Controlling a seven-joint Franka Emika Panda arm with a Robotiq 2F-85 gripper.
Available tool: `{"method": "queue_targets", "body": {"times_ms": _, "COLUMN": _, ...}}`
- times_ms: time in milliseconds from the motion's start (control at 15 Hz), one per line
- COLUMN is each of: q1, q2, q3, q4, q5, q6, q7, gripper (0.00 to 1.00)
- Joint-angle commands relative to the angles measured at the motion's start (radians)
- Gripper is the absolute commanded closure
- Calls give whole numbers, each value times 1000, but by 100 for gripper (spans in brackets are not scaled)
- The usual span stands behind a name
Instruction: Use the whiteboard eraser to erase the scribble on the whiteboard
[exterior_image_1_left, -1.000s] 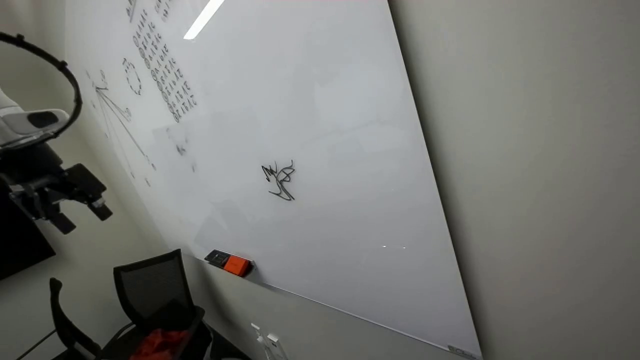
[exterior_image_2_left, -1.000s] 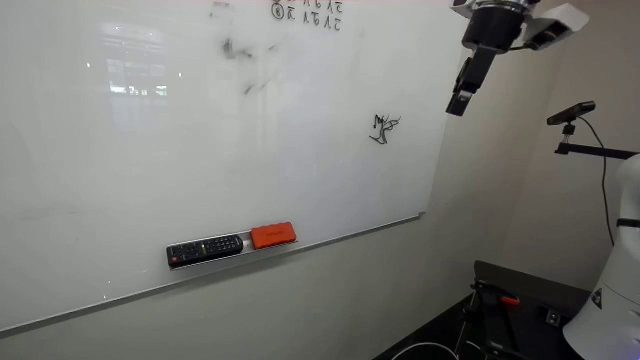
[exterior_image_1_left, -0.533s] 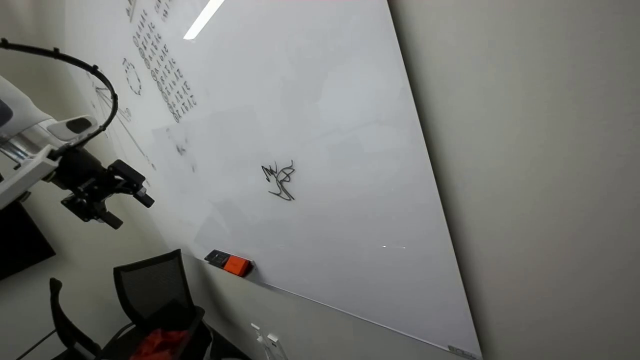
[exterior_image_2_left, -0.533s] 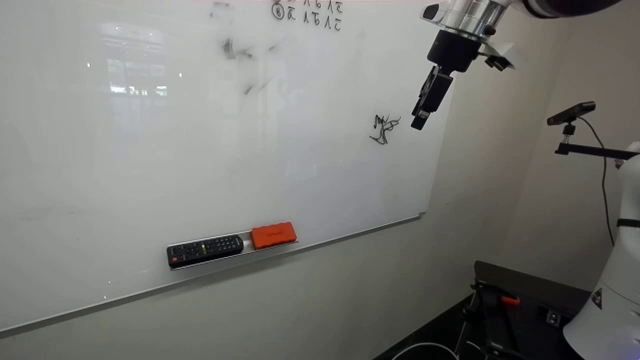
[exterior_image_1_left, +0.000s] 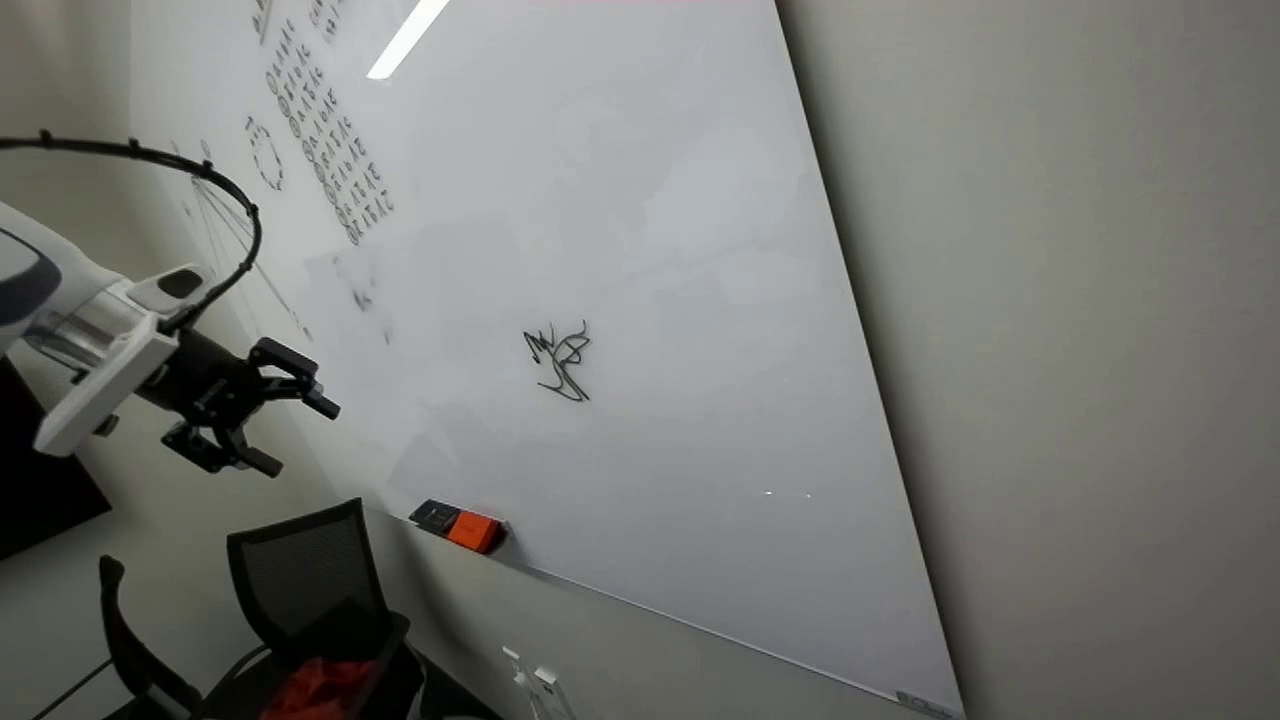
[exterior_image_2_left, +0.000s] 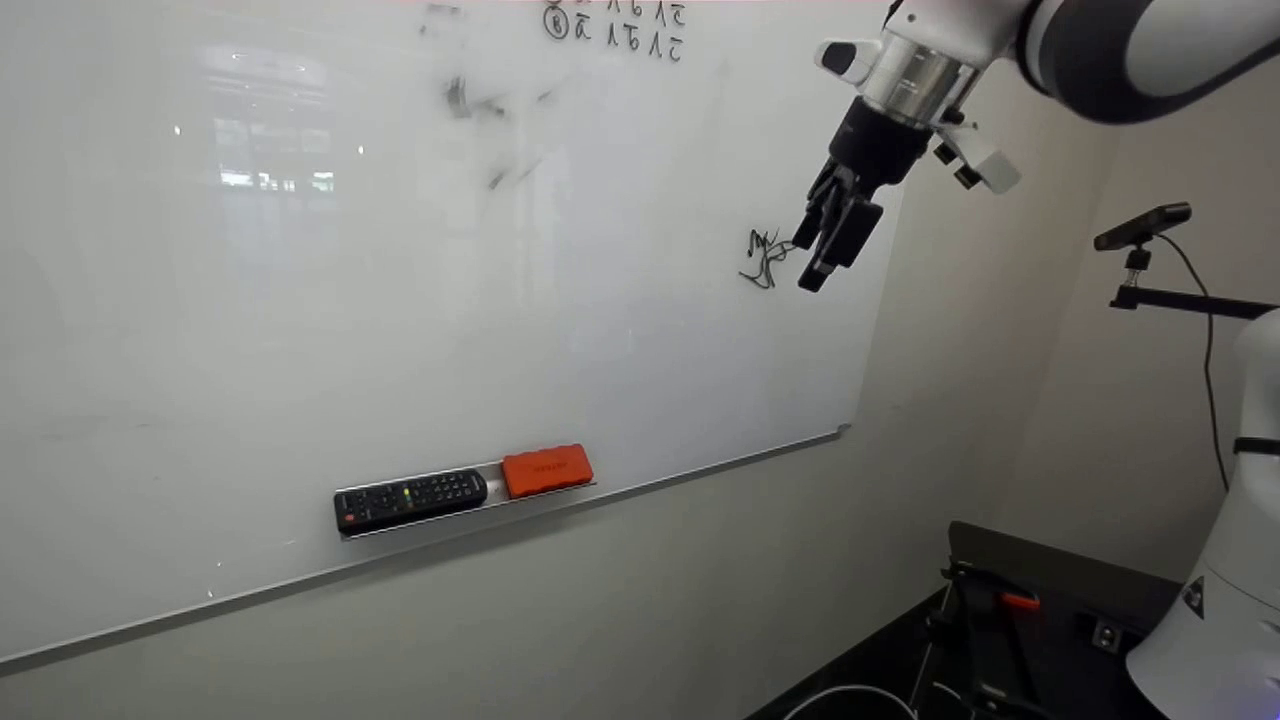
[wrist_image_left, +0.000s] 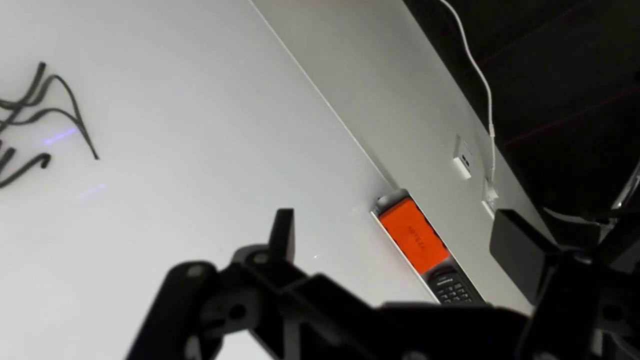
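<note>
The whiteboard eraser, an orange-red block (exterior_image_1_left: 474, 531) (exterior_image_2_left: 547, 471), lies in the small ledge at the whiteboard's lower edge. In the wrist view the eraser (wrist_image_left: 414, 236) appears between the two fingers, some distance beyond them. The whiteboard (exterior_image_1_left: 680, 220) (exterior_image_2_left: 350, 330) (wrist_image_left: 200, 125) is large, white and glossy. The scribble, a dark tangle of lines (exterior_image_1_left: 568, 375) (exterior_image_2_left: 766, 265), is on the board above and to the side of the ledge; part of it shows at the wrist view's left edge (wrist_image_left: 30, 102). My gripper (exterior_image_1_left: 293, 433) (exterior_image_2_left: 808, 262) (wrist_image_left: 400, 240) is open and empty, in the air, higher than the eraser.
A black remote control (exterior_image_1_left: 435, 516) (exterior_image_2_left: 410, 500) (wrist_image_left: 452, 287) lies in the same ledge (wrist_image_left: 392, 200) beside the eraser. A black chair (exterior_image_1_left: 310, 570) stands below the board. Wall sockets with a white cable (wrist_image_left: 489, 105) are under it. A camera on a mount (exterior_image_2_left: 1140, 228) stands near the arm's base.
My gripper has moved toward the board and lower, rightward in one exterior picture and leftward in the other. It has also turned, so both fingers now show. Eraser and scribble are unchanged.
</note>
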Motion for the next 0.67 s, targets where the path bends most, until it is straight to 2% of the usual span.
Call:
{"method": "queue_targets", "body": {"times_ms": 0, "q1": -30, "q2": 157, "q3": 14, "q4": -25, "q5": -167, "q6": 199, "q7": -34, "gripper": 0}}
{"method": "queue_targets", "body": {"times_ms": 200, "q1": -56, "q2": 288, "q3": 21, "q4": -11, "q5": -339, "q6": 344, "q7": -30, "gripper": 0}}
{"method": "queue_targets", "body": {"times_ms": 400, "q1": -88, "q2": 405, "q3": 30, "q4": 25, "q5": -568, "q6": 455, "q7": 14, "gripper": 0}}
{"method": "queue_targets", "body": {"times_ms": 600, "q1": -102, "q2": 499, "q3": 28, "q4": 82, "q5": -767, "q6": 488, "q7": 76, "gripper": 0}}
